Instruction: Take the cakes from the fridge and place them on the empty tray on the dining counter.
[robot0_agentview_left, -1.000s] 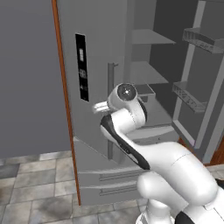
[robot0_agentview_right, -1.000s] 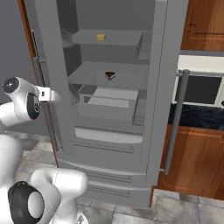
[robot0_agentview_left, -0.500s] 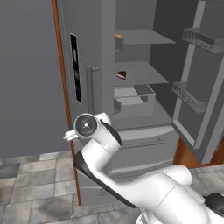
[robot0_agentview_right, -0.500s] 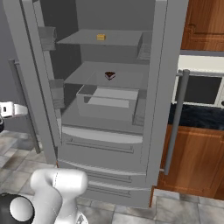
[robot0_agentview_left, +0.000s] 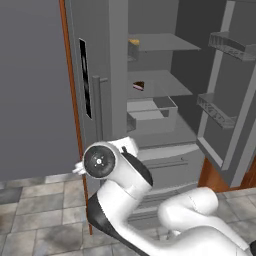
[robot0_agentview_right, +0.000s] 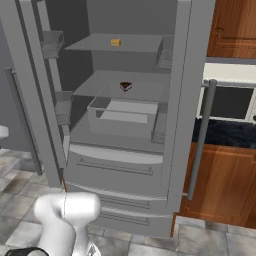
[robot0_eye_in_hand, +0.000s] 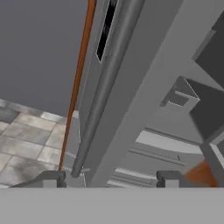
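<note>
Grey stone floor tiles (robot0_agentview_left: 35, 215) and a plain grey wall (robot0_agentview_left: 30, 85) frame the fridge (robot0_agentview_right: 125, 170), which stands with both upper doors swung open. Its left door (robot0_agentview_left: 92, 75) carries the black display panel (robot0_agentview_left: 85, 77) and a vertical bar handle (robot0_agentview_left: 98, 110); the right door (robot0_agentview_left: 235, 100) shows its inner bins (robot0_agentview_left: 215, 110). On the top shelf (robot0_agentview_right: 117, 47) sits the orange-tan block (robot0_agentview_right: 115, 43), toward the back. On the shelf below (robot0_agentview_right: 125, 90) lies the dark wedge (robot0_agentview_right: 125, 86), near the middle, just above a clear bin (robot0_agentview_right: 122, 117). The two cakes are well apart, one shelf above the other. Lower drawers (robot0_agentview_right: 112, 167) are shut. To the right of the fridge, brown wooden cabinets (robot0_agentview_right: 220, 185) flank a white range front (robot0_agentview_right: 232, 100). The arm (robot0_agentview_left: 135, 200) bends low in front of the left door, its round joint (robot0_agentview_left: 100, 161) facing the left base camera. In the hand view the gripper (robot0_eye_in_hand: 109, 179) looks down along the left door's handle (robot0_eye_in_hand: 105, 87); its fingertips (robot0_eye_in_hand: 52, 177) stand wide apart with nothing between them, the bottom end of the handle showing just inside the left tip, contact not discernible. An orange-brown strip (robot0_eye_in_hand: 76, 87) runs along the door's outer edge.
</note>
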